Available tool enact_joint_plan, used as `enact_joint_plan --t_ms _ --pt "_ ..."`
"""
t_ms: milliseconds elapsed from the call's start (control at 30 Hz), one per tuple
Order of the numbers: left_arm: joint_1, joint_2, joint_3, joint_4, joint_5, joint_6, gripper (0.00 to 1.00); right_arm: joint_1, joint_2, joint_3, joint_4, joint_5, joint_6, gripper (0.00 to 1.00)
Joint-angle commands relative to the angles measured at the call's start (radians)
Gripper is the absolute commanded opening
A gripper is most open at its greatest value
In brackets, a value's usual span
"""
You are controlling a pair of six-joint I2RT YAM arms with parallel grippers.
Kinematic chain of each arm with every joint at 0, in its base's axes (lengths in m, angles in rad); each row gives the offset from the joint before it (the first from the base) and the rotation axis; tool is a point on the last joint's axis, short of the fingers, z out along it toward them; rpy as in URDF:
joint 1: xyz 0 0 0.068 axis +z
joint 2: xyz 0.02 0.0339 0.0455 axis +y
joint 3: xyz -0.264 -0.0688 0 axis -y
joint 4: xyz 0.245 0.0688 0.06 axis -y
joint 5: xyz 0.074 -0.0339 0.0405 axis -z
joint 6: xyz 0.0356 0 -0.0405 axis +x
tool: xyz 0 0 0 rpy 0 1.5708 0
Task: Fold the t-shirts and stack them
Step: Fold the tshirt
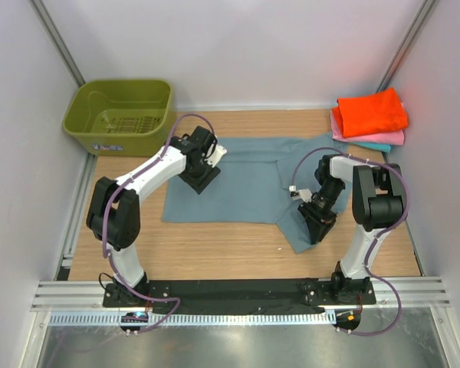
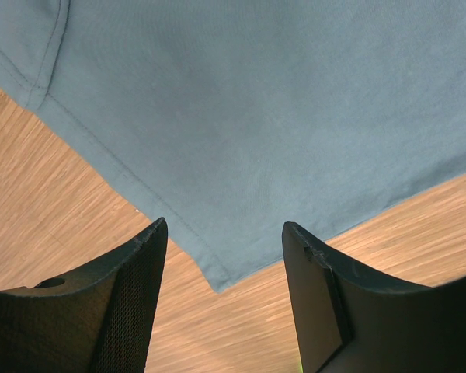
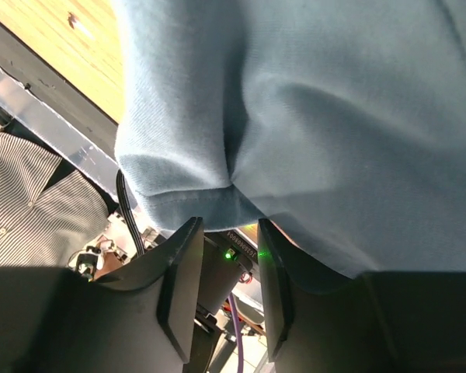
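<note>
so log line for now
left gripper: open over blue-grey shirt hem | right gripper: at bunched fold, grip unclear | orange shirt: folded, far right

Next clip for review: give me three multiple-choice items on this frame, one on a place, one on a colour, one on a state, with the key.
1. Where is the olive-green basket in the top view?
A. far left
B. far right
C. near edge, between the arm bases

2. Which colour tops the folded stack?
A. pink
B. orange
C. teal

3. How does the left gripper stand?
A. shut on the basket
B. open, holding nothing
C. shut on a pink shirt

Key:
1 A, it sits far left, beside the wall.
2 B, orange lies over pink and teal.
3 B, its jaws stand apart, with nothing between them, above a corner of the blue-grey shirt.
</note>
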Motion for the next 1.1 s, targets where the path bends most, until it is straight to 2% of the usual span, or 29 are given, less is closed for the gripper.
enact_joint_plan --t_ms 0,133,367,500,767,1067 --pt "-0.005 -0.022 0.011 0.025 0.013 -0.018 0.62 0.005 -0.052 0.024 -0.049 -0.004 -0.017 0.42" --pt "-0.005 -0.016 0.020 0.021 0.021 -0.023 0.62 0.006 -0.030 0.022 -0.093 -0.064 -0.049 0.49" --pt "-0.005 -0.016 0.023 0.022 0.024 -0.026 0.62 0.008 -0.059 0.017 -0.179 -0.059 -0.104 0.57" --pt "-0.005 -0.010 0.032 0.022 0.025 -0.027 0.62 0.015 -0.061 0.017 -0.207 -0.085 -0.141 0.57" --pt "-0.005 -0.011 0.026 0.025 0.018 -0.024 0.61 0.166 -0.183 0.002 -0.204 -0.016 -0.178 0.59" --pt "-0.005 -0.007 0.043 0.022 0.015 -0.021 0.62 0.216 -0.156 -0.055 -0.139 0.045 -0.135 0.59"
